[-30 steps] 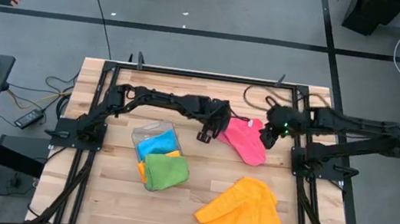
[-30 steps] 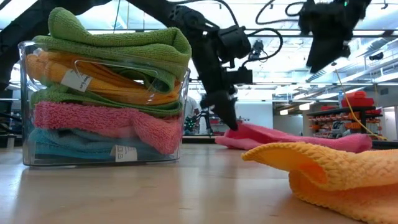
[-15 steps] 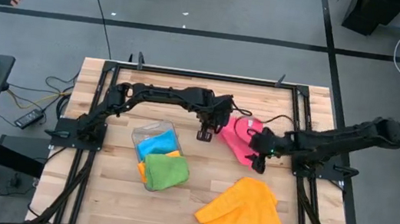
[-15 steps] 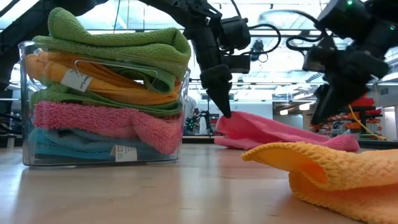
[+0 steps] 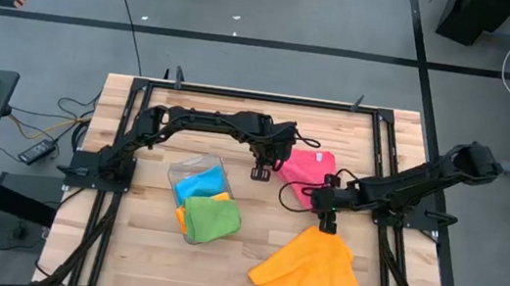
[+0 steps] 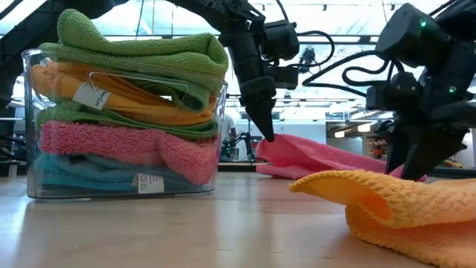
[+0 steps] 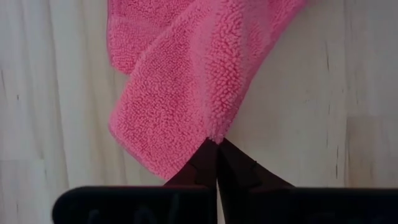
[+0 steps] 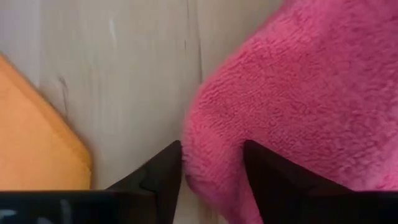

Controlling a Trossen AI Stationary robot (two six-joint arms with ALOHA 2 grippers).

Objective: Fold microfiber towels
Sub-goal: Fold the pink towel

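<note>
Left jaws: the left gripper (image 7: pixel 216 144) is pinched tight on a corner of the pink towel (image 5: pixel 308 173), its two dark fingers pressed together.
Right jaws: the right gripper (image 8: pixel 211 163) stands parted, a lobe of pink pile between its fingers (image 8: pixel 163 171); whether they press on it cannot be told.
Pink towel: lies just right of centre in the high view, its long axis running from the upper-left held corner down toward the lower right.
Orange towel (image 5: pixel 312 275): spread loosely at the lower right of the high view, one corner pointing up toward the right gripper; its lower edge is cut off by the frame.
Clear tray (image 6: pixel 30 112): left of centre, stacked with folded green towel (image 5: pixel 214 221) on top and a blue towel (image 5: pixel 193 184) beside it.
Hidden: in the low view the orange towel masks the right fingertips and the pink towel's near edge.
Table (image 5: pixel 254 224): pale wooden planks.
</note>
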